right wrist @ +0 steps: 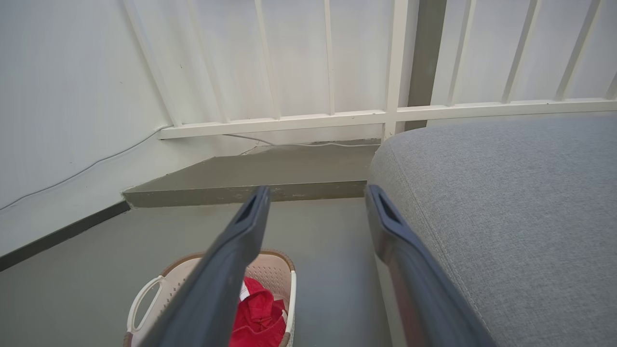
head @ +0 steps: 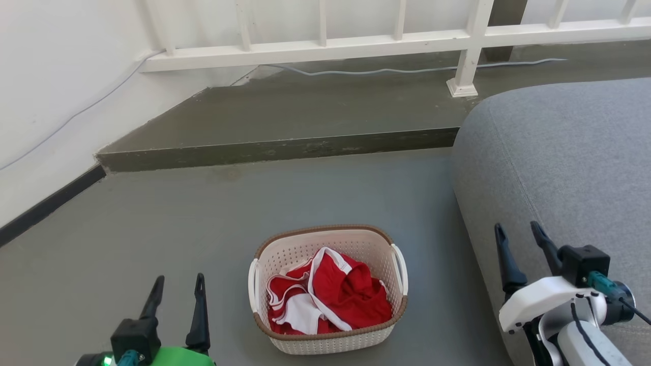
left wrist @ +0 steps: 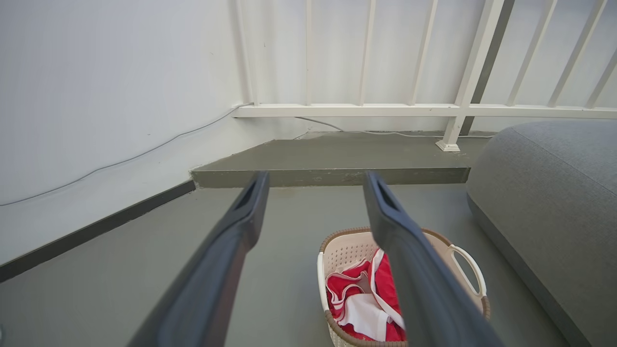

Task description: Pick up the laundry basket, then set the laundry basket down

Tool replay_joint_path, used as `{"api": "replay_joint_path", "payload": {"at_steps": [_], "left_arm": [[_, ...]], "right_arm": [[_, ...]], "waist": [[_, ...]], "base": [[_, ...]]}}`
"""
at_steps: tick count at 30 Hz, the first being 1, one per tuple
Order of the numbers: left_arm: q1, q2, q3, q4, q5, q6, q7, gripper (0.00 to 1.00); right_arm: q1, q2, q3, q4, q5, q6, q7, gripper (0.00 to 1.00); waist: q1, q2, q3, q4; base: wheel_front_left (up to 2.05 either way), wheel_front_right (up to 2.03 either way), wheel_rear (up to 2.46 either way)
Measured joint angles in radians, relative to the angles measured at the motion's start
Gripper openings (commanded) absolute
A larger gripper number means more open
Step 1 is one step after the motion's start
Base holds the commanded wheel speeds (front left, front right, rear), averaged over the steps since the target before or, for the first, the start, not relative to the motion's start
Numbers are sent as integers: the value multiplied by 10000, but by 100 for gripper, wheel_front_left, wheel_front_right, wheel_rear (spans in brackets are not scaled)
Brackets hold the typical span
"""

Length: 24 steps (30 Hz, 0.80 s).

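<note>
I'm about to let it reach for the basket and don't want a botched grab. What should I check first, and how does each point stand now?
1. Basket upright on the floor: ok.
2. Both white handles free of the red clothes: ok.
3. Left hand open and empty: ok.
4. Right hand open and empty: ok.
5. Hands at the handles: not ok; both stand apart from the basket, one on each side.
6. Room for the right hand between basket and sofa: bare floor shows there; whether it is enough, cannot tell.
</note>
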Motion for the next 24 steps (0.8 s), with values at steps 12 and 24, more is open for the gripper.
{"api": "replay_joint_path", "payload": {"at_steps": [12, 24], "left_arm": [[253, -109, -19, 366, -552, -138, 54, 0], [244, -209, 314, 339, -2493, -407, 454, 0]], "right_arm": [[378, 278, -249, 334, 541, 111, 209, 0], [331, 460, -769, 368, 2364, 384, 740, 0]], "waist": [[0, 0, 51, 17], [0, 0, 122, 32]], "base": [[0, 0, 0], [0, 0, 0]]}}
